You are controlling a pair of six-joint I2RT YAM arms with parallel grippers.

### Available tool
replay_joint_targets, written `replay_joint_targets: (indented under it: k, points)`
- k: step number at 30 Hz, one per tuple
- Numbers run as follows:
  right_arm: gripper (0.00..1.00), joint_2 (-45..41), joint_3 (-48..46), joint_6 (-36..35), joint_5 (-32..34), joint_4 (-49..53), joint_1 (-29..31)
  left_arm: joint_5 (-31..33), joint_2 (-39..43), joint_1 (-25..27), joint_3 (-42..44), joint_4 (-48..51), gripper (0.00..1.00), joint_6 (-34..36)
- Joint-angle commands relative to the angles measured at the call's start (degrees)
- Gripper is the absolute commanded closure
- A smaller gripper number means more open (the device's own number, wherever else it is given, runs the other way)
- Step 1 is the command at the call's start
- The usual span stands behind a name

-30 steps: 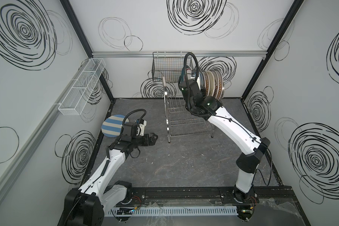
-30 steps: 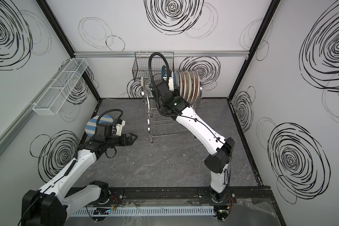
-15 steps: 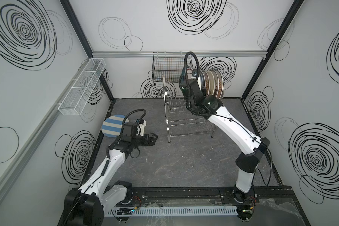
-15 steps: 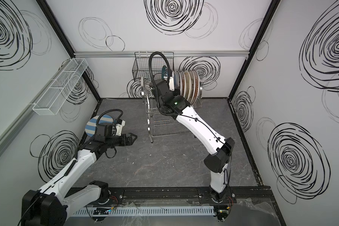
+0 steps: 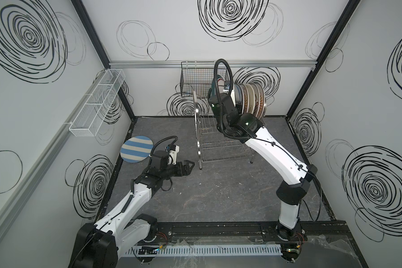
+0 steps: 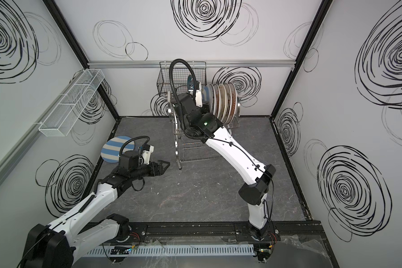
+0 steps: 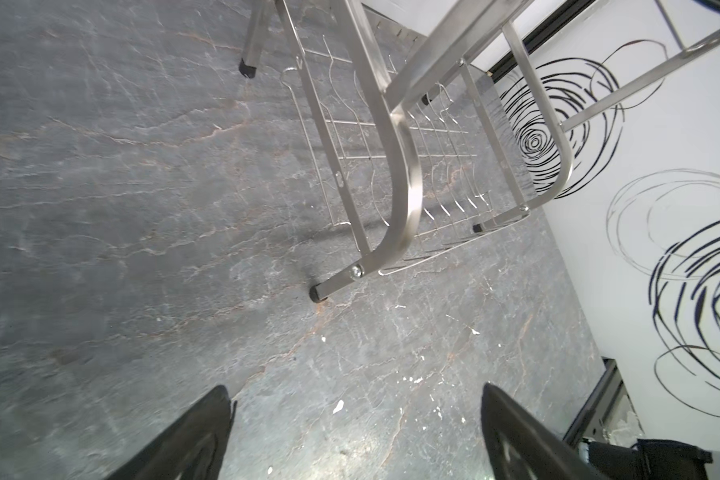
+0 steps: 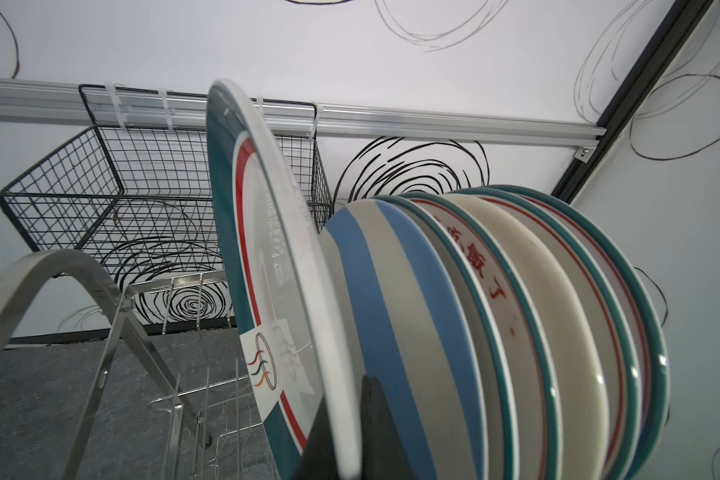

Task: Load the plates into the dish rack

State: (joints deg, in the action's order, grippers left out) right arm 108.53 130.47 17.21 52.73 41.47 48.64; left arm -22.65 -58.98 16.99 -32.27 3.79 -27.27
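I see right gripper (image 8: 346,432) pinched tight on green-rimmed plate (image 8: 262,232) beside racked plates (image 8: 516,332); left gripper (image 7: 354,388) wide apart, empty.

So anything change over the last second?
Yes, the left gripper has moved a little to the right, toward the rack's foot. The right gripper stays shut on the green-rimmed plate, held on edge beside the loaded plates in the dish rack; any shift is too slight to call. The left gripper stays open and empty near the rack's foot, and the striped plate stays on the table.
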Motion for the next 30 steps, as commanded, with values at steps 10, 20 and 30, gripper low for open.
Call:
replay_joint_targets:
  k: [10,20,30]
  points:
    - [1.0,-2.0,2.52,-3.21,3.65,-3.73,0.23,0.13,-9.12,7.75,2.66,-26.55,0.04,-4.36]
    - [1.0,-6.37,-2.77,-2.74,5.47,-5.11,-0.01,-0.6,-14.43,14.67,1.13,-29.72,0.04,-2.65]
    - [1.0,-5.58,-3.18,-1.31,4.15,-4.08,-0.66,3.58,-15.11,17.85,-0.59,-26.21,0.04,-0.8]
